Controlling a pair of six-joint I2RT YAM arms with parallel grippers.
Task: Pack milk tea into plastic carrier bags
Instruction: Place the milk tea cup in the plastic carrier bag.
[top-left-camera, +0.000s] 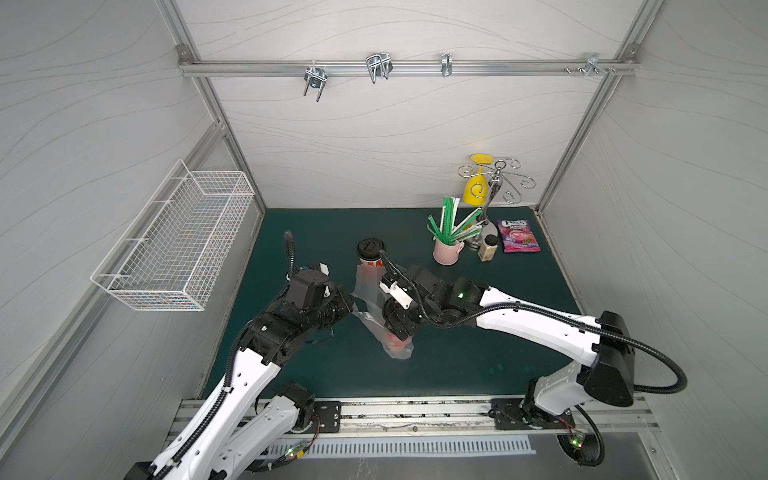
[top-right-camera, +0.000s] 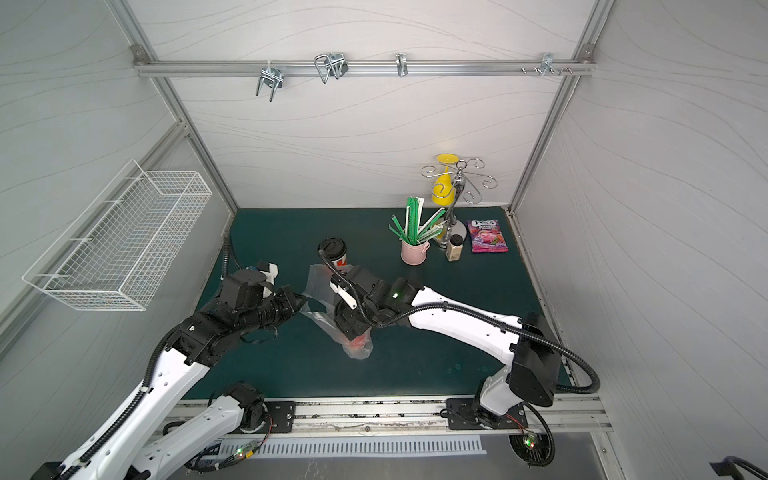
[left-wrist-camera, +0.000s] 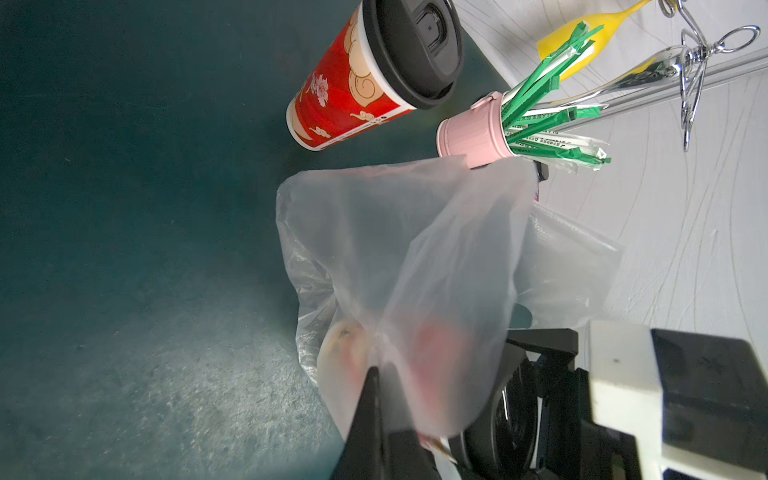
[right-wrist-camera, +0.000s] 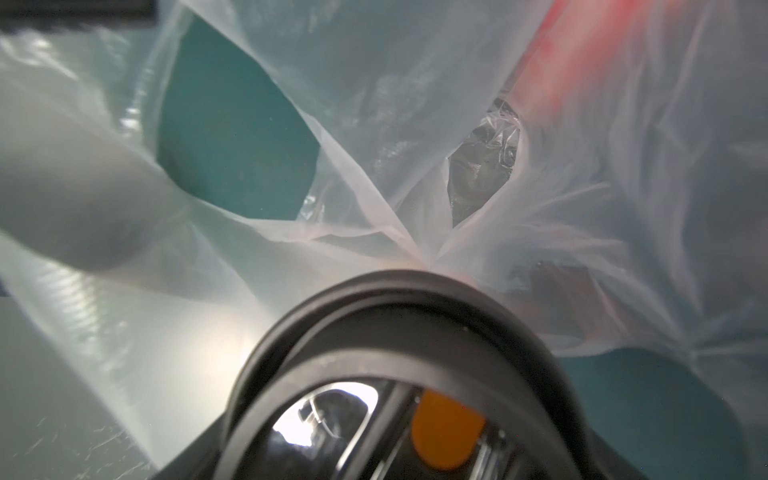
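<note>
Clear thin plastic, crinkled, forms the carrier bag that lies near the centre of both top views on the dark green table mat. The left gripper is at the left side of the bag. Its black fingers are closed on a fold of the film, and in the left wrist view the film stands up from this pinch like a tent.

Inside the bag, a little below the centre of the frame, one tall red paper cup shows only as a red blur through the plastic. The right gripper points down into the bag mouth, just above this cup. In the right wrist view a black domed lid is very close to the camera, with bag film hanging all around it. The fingers of this gripper are hidden by the plastic, so I cannot tell if they press on the cup or stand free.

The second tall red paper cup, with white printed panels and a black lid, stands upright outside the bag, just above it in the frame.

At the upper right of the mat stand a pink mug with green and white straws, a small tan bottle with black cap and a purple snack packet, all well apart from the bag.
</note>
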